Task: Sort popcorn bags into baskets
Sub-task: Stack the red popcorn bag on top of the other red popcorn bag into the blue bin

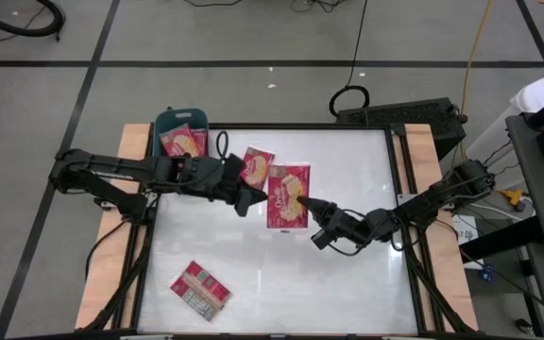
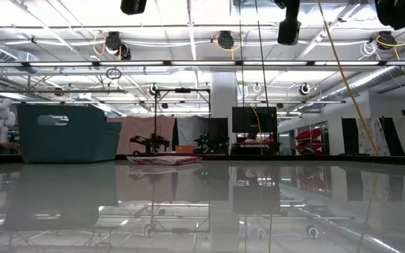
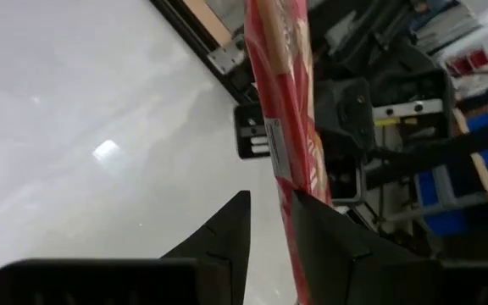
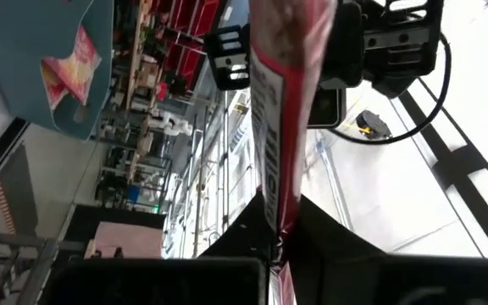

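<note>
A red popcorn bag (image 1: pixel 288 195), its yellow picture face up, is held above the middle of the table between both grippers. My left gripper (image 1: pixel 256 199) comes at it from the table's left, my right gripper (image 1: pixel 312 206) from the right, and only the right one is shut on it. Each wrist view shows the bag edge-on (image 3: pixel 282 127) (image 4: pixel 282 102). The teal basket (image 1: pixel 179 117) stands at the far left corner with bags (image 1: pixel 183 142) in it. Another bag (image 1: pixel 258 165) lies flat on the table behind the held one. A third bag (image 1: pixel 199 288) lies flat near the front left. My left gripper has the bag's left long edge (image 3: pixel 293 182) between its two fingers, roughly level from the table's left. The bag lies against one finger (image 3: pixel 329 229); contact with the other is not plain. The bag is lifted clear of the table. My right gripper pinches the bag's right long edge (image 4: pixel 276 216), about midway along it, between its two fingers. It comes from the table's right, slanting a little upward. The bag stretches away from the fingers toward my left gripper, clear of the table.
The glossy white table top (image 1: pixel 348 274) has a raised dark frame (image 1: pixel 399 189) around it. In the low view the basket (image 2: pixel 62 133) stands at the far left, with a flat bag (image 2: pixel 164 160) to its right. Cables and equipment lie beyond the far edge.
</note>
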